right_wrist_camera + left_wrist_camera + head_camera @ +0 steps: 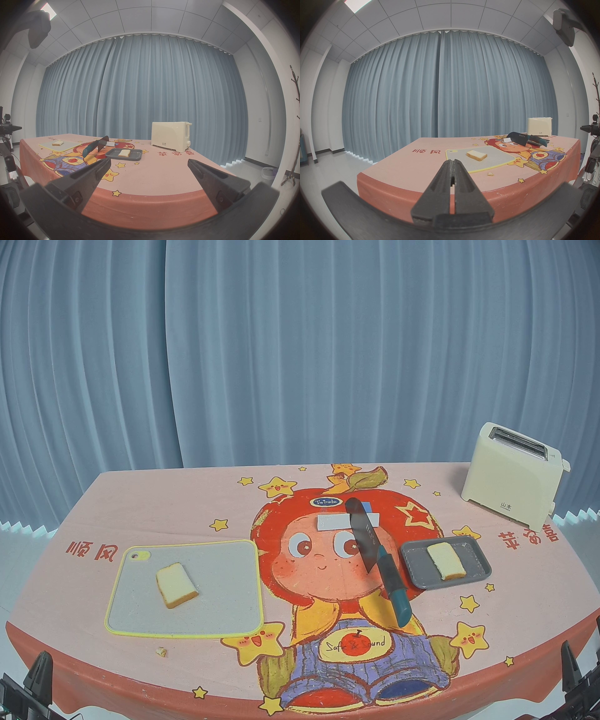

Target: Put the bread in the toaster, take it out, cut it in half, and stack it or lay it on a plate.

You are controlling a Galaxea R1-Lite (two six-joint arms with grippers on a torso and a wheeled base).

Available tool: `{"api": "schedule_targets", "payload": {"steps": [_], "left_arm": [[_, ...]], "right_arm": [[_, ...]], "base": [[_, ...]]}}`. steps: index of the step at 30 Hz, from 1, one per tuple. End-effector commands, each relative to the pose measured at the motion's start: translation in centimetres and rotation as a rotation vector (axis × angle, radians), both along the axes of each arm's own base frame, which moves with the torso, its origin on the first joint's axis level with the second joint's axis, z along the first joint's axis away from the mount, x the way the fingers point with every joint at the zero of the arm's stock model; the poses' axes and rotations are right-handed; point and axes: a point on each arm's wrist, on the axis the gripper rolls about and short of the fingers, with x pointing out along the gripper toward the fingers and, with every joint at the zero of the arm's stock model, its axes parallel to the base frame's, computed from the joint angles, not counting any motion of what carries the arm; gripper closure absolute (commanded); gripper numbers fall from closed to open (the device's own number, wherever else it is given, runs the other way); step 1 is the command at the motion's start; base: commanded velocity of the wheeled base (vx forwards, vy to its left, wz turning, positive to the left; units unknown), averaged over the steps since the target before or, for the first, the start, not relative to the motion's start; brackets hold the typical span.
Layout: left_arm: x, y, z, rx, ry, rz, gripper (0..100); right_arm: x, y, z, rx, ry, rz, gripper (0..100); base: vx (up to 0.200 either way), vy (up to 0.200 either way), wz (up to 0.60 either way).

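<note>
Head view's table [156, 502] bears red lettering [92, 549]; left fingers [440, 187] pressed together, right fingers [84, 181] spread, both empty.

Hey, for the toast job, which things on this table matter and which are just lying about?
For the job: toaster, bread piece, cutting board, second bread piece, grey tray, knife.
Lying about: crumb, white block under the blade.

You are working in a staged lab room: a pleated blue-grey floor-length curtain [312, 352] is hanging behind a pink cartoon-print tablecloth [187, 502], under a white grid-panel office ceiling [450, 15].
</note>
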Motion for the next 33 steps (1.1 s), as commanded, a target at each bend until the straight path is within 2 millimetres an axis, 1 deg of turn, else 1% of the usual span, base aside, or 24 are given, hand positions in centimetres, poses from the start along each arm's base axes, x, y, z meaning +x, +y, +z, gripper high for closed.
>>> {"api": "schedule_targets", "payload": {"steps": [1, 20, 22, 24, 33], "left_arm": [[0.0, 0.0, -0.5, 0.003, 0.001, 0.0, 100], [0.0, 0.0, -0.3, 0.004, -0.022, 0.002, 100], [-0.1, 0.0, 0.8, 0.006, -0.133, 0.003, 100], [-0.2, 0.0, 1.3, 0.008, -0.177, 0.001, 100], [-0.1, 0.0, 1.1, 0.008, -0.156, -0.001, 100]], "right_arm": [[0.0, 0.0, -0.5, -0.001, 0.0, 0.0, 0], [0.0, 0.0, -0.5, -0.001, 0.0, 0.0, 0], [0.0, 0.0, -0.5, -0.001, 0.0, 0.0, 0], [0.0, 0.0, -0.5, -0.001, 0.0, 0.0, 0], [0.0, 0.0, -0.5, -0.001, 0.0, 0.0, 0]], "base": [[0.0, 0.0, 0.0], [0.0, 0.0, 0.0], [0.0, 0.0, 0.0], [0.0, 0.0, 0.0], [0.0, 0.0, 0.0]]}}
